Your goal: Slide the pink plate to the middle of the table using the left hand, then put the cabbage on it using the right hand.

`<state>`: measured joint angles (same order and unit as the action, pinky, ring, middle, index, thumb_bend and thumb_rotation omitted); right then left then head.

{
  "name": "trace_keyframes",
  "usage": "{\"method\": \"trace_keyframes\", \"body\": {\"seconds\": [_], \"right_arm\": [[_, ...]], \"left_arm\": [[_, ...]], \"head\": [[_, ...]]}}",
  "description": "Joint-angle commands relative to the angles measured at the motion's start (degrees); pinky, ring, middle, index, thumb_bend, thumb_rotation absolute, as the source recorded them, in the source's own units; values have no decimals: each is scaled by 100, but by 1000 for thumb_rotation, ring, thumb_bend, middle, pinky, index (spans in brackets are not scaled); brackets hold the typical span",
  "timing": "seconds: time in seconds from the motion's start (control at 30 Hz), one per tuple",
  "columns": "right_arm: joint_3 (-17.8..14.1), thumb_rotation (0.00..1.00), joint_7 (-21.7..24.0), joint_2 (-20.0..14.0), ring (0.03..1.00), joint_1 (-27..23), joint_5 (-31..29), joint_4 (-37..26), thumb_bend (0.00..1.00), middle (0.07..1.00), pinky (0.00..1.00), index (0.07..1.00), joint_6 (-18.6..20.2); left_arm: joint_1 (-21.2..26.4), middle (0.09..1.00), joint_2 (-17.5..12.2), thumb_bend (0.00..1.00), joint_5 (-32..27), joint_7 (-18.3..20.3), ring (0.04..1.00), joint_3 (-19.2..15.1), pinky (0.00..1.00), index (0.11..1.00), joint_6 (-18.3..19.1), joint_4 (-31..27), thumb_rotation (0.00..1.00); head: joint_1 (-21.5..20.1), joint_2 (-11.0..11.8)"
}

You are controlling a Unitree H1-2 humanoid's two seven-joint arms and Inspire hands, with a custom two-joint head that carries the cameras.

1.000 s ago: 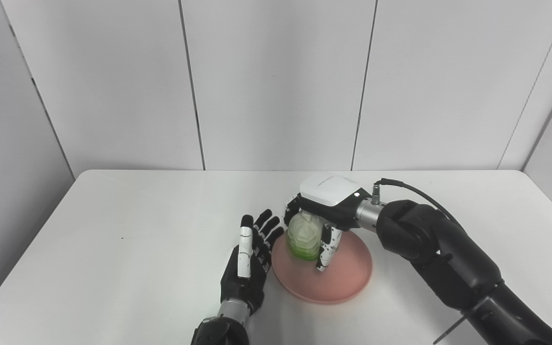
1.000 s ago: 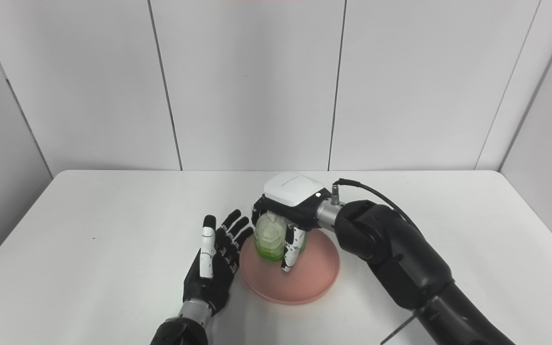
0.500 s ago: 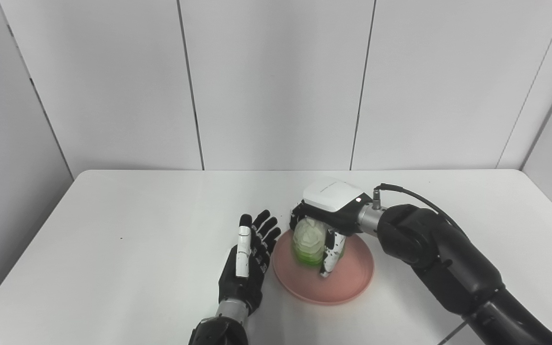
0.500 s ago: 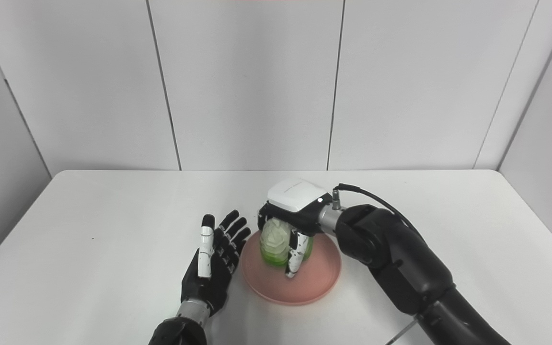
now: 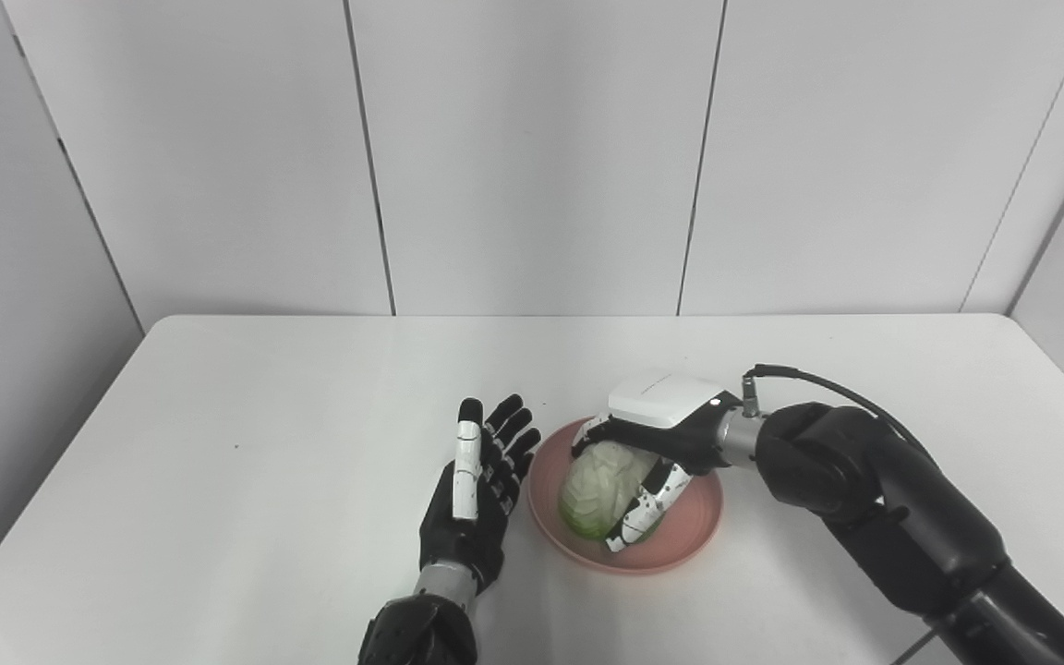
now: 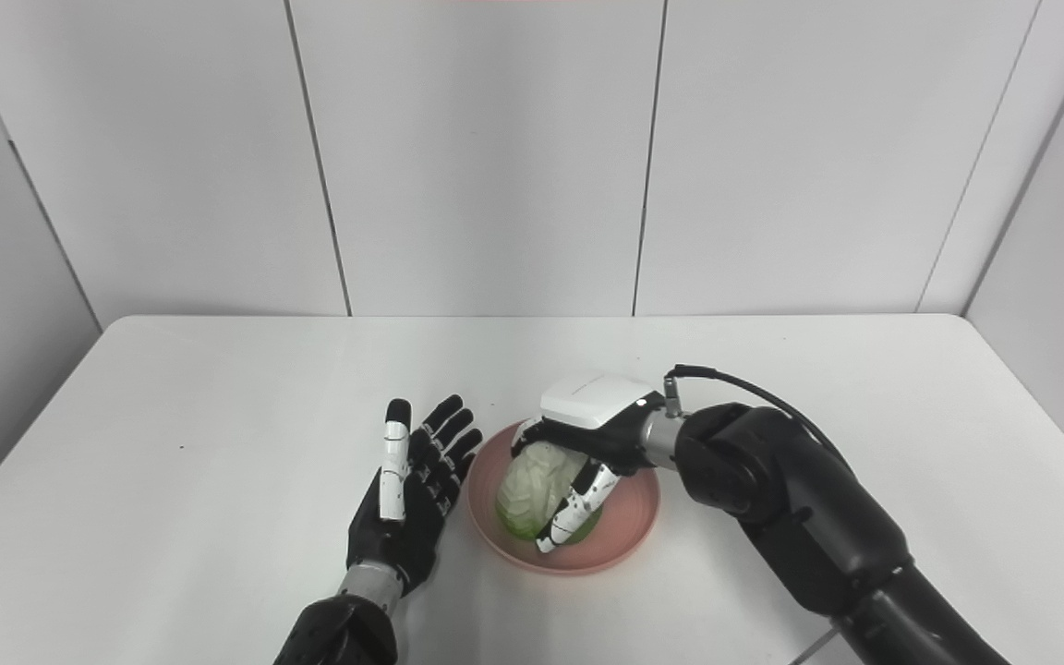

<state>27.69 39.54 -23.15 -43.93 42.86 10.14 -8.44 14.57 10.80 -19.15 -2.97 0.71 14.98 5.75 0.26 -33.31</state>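
Sitting near the middle of the white desk (image 5: 218, 443), a little toward the near edge: the pink plate (image 5: 694, 536). Lying on the plate, tilted with its pale end toward the far edge and its green end toward the near edge: the cabbage (image 5: 598, 476). Wrapping around the cabbage from above and from the right: the right robot hand (image 5: 652, 453), thumb reaching down its near-right side, fingers curling over its far-left side, grip closed on it. Resting just beside the plate's left rim, palm side turned toward the plate: the left robot hand (image 5: 475, 494), fingers spread and straight, pointing toward the far edge, holding nothing. Showing no readable writing or brand marks anywhere; only a small bright dot on the right robot hand's white back cover.
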Motion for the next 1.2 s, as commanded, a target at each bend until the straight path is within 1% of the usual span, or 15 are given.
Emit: {"method": "trace_keyframes", "body": {"seconds": [0.0,0.17,0.2,0.23,0.3,0.37,0.43,0.53,0.6,0.77,0.8,0.9,0.93,1.07,1.17], "right_arm": [[-233,641,-66,-133,774,-188,-179,-287,1000,790,677,751,133],[-754,660,-492,-106,731,106,-508,-616,1000,749,629,732,143],[-865,671,-593,-74,716,171,-608,-652,947,738,617,723,130],[-1115,674,-809,33,711,323,-886,-673,928,734,613,720,149],[-1584,760,-1222,295,694,594,-1451,-621,876,734,609,716,157],[-1885,772,-1485,510,684,746,-1838,-526,829,739,592,710,135],[-2309,744,-1969,875,691,925,-2308,-375,817,744,600,693,168],[-2843,719,-2670,1391,699,1160,-2855,-141,783,774,613,687,175],[-3094,754,-2982,1652,696,1265,-3147,-27,805,781,599,716,193],[-3365,760,-3504,2042,733,1453,-3638,207,742,828,675,749,196],[-3415,753,-3591,2143,762,1509,-3777,269,694,850,710,756,221],[-3439,781,-3748,2318,806,1664,-3990,445,647,871,740,785,208],[-3455,799,-3786,2375,819,1715,-4084,493,649,878,748,791,258],[-3516,864,-3927,2581,884,1832,-4418,582,802,915,879,794,668],[-3547,875,-3978,2668,886,1928,-4643,537,792,924,896,792,969]], "left_arm": [[-144,905,206,819,34,-114,907,-53,944,821,220,50,902],[-87,884,239,839,-33,-177,900,-195,959,833,164,49,881],[-77,879,245,835,-49,-180,899,-226,967,834,149,49,870],[-52,878,247,834,-67,-209,899,-289,970,834,126,48,866],[-6,883,215,840,-15,-255,912,-352,994,839,56,63,851],[22,883,156,849,94,-258,914,-347,989,841,-39,86,878],[72,877,36,845,287,-222,899,-315,958,832,-283,119,885],[183,865,-196,860,904,-295,876,-194,921,820,-721,200,889],[249,864,-344,879,1323,-339,877,-110,937,826,-977,272,917],[380,874,-631,846,1921,-386,886,-26,966,815,-1413,387,924],[409,887,-674,838,1982,-399,894,-33,980,799,-1464,420,911],[457,908,-702,844,1979,-398,918,-105,996,787,-1469,494,896],[460,911,-688,848,1931,-388,923,-143,998,784,-1405,507,893],[456,918,-662,843,1776,-310,930,-266,1000,816,-1209,569,906],[459,923,-684,822,1759,-270,932,-271,1000,839,-1210,691,924]], "head": [[11,-4],[53,20],[53,20],[43,33],[32,48],[35,63],[50,55],[51,53],[45,60],[-4,25],[-30,24],[-120,31],[-128,34],[-224,18],[-262,14]]}}
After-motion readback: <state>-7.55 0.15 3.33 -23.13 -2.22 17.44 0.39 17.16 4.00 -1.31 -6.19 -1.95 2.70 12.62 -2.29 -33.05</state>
